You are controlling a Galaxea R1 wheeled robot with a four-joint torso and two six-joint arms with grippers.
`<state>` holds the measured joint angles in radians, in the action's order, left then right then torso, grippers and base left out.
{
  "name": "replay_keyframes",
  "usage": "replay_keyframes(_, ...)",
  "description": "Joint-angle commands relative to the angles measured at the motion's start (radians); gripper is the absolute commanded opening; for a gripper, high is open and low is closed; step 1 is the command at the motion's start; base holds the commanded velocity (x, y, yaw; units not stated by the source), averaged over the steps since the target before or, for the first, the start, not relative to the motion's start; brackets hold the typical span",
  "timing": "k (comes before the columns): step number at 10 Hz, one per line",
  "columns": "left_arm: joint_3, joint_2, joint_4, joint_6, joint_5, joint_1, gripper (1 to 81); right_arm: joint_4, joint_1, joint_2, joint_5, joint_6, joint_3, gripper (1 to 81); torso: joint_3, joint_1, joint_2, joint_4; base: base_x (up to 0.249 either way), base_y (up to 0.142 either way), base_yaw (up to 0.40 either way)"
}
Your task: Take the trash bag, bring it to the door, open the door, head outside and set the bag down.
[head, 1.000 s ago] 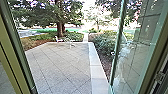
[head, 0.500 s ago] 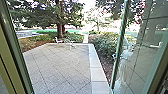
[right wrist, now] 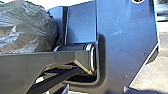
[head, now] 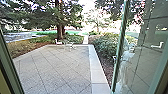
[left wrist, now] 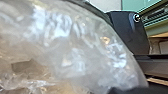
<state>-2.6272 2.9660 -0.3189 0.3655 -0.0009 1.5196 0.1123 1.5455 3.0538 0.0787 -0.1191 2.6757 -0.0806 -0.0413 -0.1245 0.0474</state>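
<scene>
A bulging, translucent plastic trash bag (left wrist: pixel 70 47) was near the left wrist; whether either gripper was open or closed could not be told. A swing against the open, green-edged glass door (head: pixel 140 55) might have torn its thin film.
</scene>
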Motion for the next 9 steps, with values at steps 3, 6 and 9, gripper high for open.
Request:
replay_keyframes(3,0.006,-0.001,0.004,0.006,0.056,-0.054,1.0,0.009,-0.047,0.025,0.058,0.006,-0.021,81.1,0.000,0.001,-0.001,0.000,0.132,0.000,0.000)
replay_keyframes(6,0.006,-0.004,0.004,0.006,0.056,-0.054,1.0,0.006,-0.049,0.027,0.056,0.004,-0.021,81.1,0.001,0.004,-0.002,0.000,0.133,0.000,0.000)
replay_keyframes(9,0.006,-0.004,0.004,0.006,0.056,-0.054,1.0,0.007,-0.047,0.027,0.056,0.004,-0.021,81.1,0.000,0.003,-0.001,0.000,0.138,0.000,0.000)
